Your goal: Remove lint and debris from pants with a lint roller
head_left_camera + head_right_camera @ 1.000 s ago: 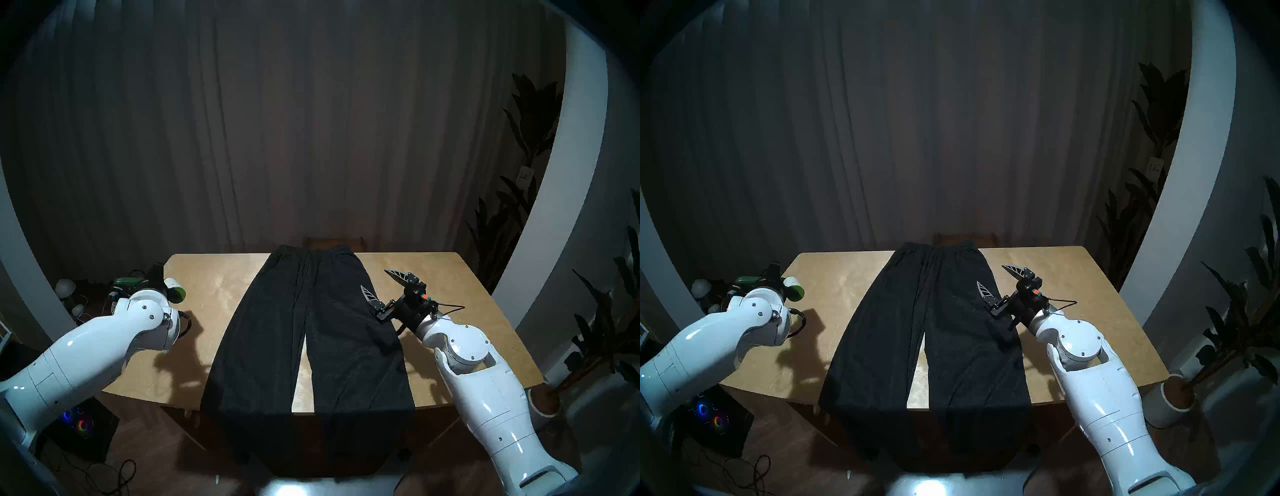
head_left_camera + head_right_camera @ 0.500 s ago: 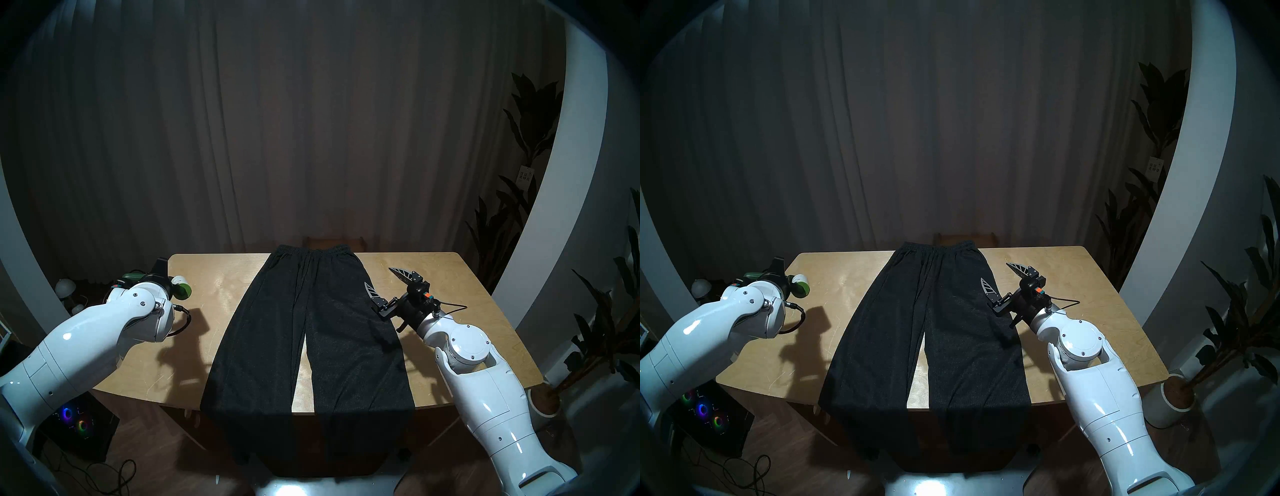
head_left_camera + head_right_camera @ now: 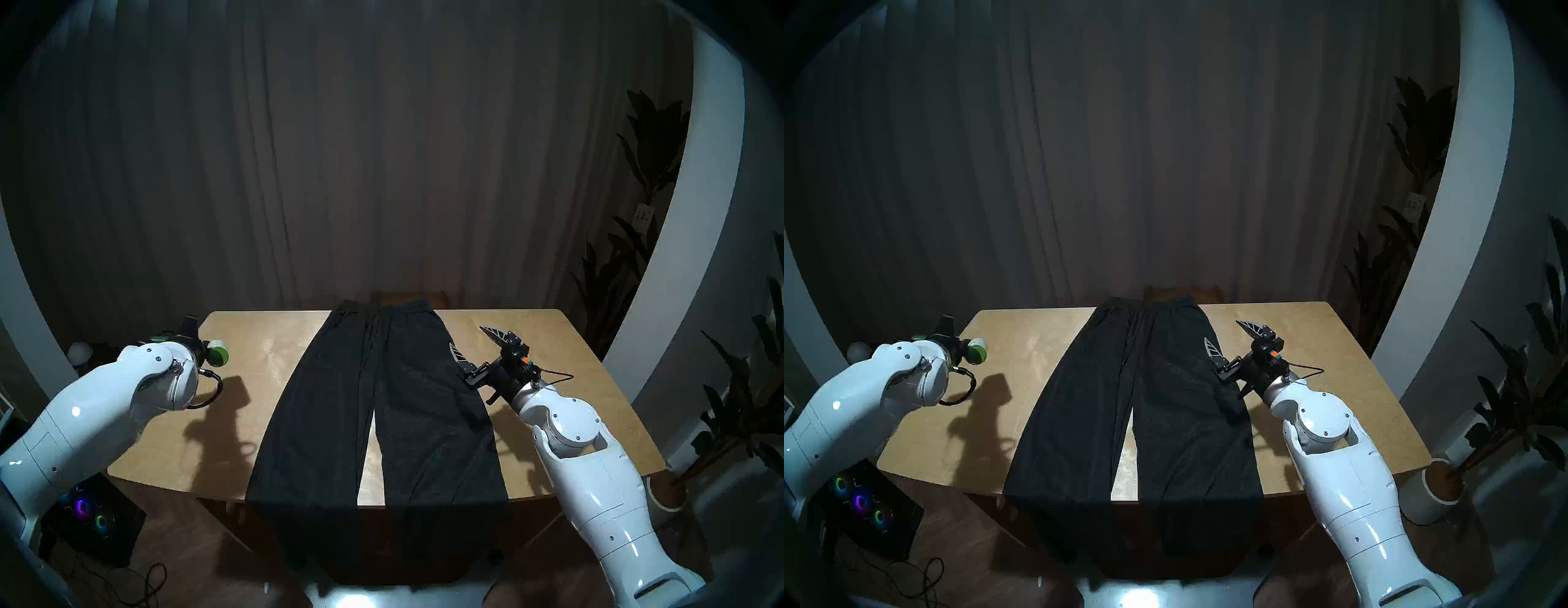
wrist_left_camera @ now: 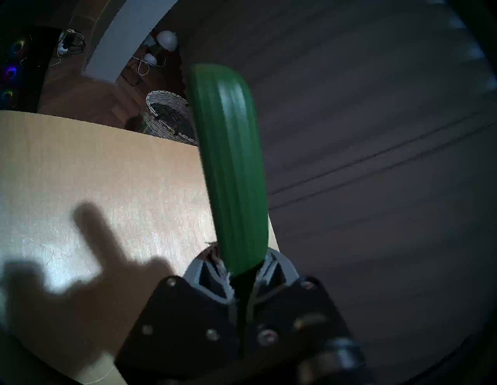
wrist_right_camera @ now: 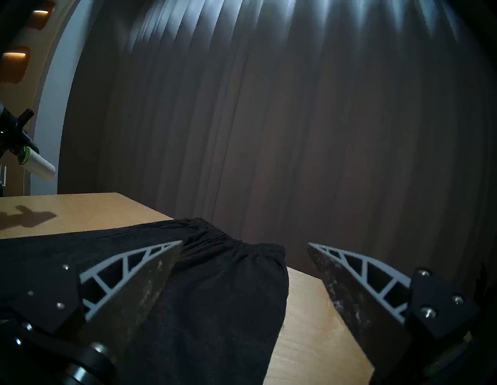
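The dark pants (image 3: 373,403) (image 3: 1136,403) lie flat down the middle of the table, waistband at the far edge and leg ends hanging over the near edge. My left gripper (image 4: 243,271) (image 3: 186,342) is shut on the dark green handle of the lint roller (image 4: 231,161). Its white roll (image 3: 217,352) (image 3: 977,349) (image 5: 37,165) is in the air over the table's far left corner, apart from the pants. My right gripper (image 3: 466,337) (image 3: 1222,331) (image 5: 244,243) is open and empty above the pants' right hip edge (image 5: 215,295). The lint and debris cannot be made out.
The wooden table (image 3: 551,339) has bare strips on both sides of the pants. A woven basket (image 4: 166,113) stands on the floor past the table's left edge. A lit computer case (image 3: 91,509) sits at floor left, potted plants (image 3: 645,212) at right, and a curtain behind.
My left arm has swung its wrist and elbow to the left, the roller staying over the far left corner. The right gripper has drifted slightly farther away and to the right, still open.
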Controlling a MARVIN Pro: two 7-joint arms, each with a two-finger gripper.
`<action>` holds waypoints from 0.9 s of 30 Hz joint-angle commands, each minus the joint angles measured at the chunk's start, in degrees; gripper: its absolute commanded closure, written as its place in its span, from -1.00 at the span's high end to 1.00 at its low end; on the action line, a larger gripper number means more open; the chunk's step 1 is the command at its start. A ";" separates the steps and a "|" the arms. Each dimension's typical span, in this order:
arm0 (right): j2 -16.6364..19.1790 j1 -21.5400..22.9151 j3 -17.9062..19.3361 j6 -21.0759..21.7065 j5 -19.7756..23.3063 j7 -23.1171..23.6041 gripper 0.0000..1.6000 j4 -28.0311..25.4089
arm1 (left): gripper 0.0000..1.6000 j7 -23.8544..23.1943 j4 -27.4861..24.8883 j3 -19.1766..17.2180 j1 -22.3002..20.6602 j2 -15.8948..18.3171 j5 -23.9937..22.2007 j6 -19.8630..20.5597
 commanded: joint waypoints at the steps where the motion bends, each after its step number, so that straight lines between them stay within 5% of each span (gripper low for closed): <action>1: -0.78 0.39 -0.21 -0.37 0.09 -0.47 1.00 -1.49 | -1.00 -3.13 1.21 -2.87 -1.25 0.98 -2.17 2.57; 27: -1.96 0.33 -1.23 -0.45 -0.05 -2.92 1.00 -2.25 | -1.00 -12.60 6.56 -7.57 -0.70 0.28 -13.80 15.50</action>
